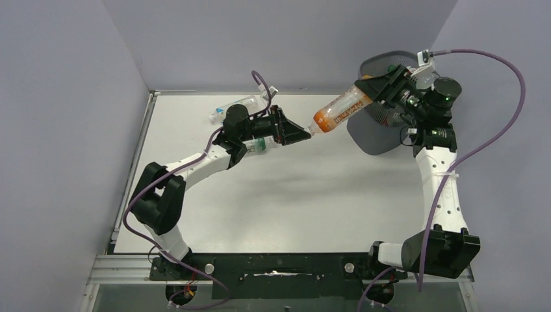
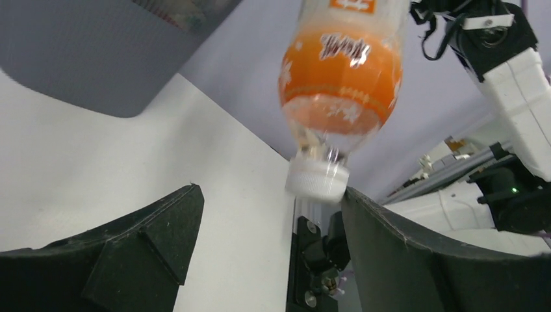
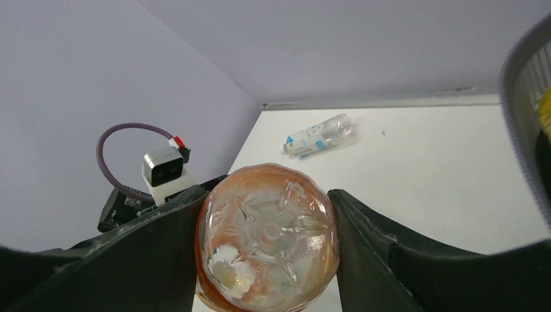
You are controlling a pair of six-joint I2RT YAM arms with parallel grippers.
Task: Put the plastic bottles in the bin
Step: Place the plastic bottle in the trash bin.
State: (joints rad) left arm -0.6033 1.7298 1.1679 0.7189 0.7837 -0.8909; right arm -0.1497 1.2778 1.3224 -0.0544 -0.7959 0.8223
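Nearest, the two arms rise from the front edge of the white table (image 1: 286, 201). The left arm reaches in towards the middle, and a green-labelled bottle (image 1: 258, 145) lies on the table under its wrist. The left gripper (image 2: 269, 195) stands wide open, holding nothing. The white cap of the orange bottle (image 2: 338, 78) sits between its fingers (image 2: 416, 253), just beside one of them. I cannot tell whether the cap touches that finger.

The orange bottle hangs in the air above the table, tilted, with its cap end down at the left gripper and its base end up towards the right. The right gripper (image 3: 268, 247) is closed on that base end, with a black finger pressed against each side of the ribbed bottom.

Just beyond the right gripper, at the far right of the table, stands the dark mesh bin (image 1: 375, 133). The bottle's base end is near the rim of the bin, and the rest of the bottle reaches out over the table.

Farthest off on the left, near the back wall, a clear bottle (image 3: 320, 135) lies on its side on the table, well apart from both grippers.
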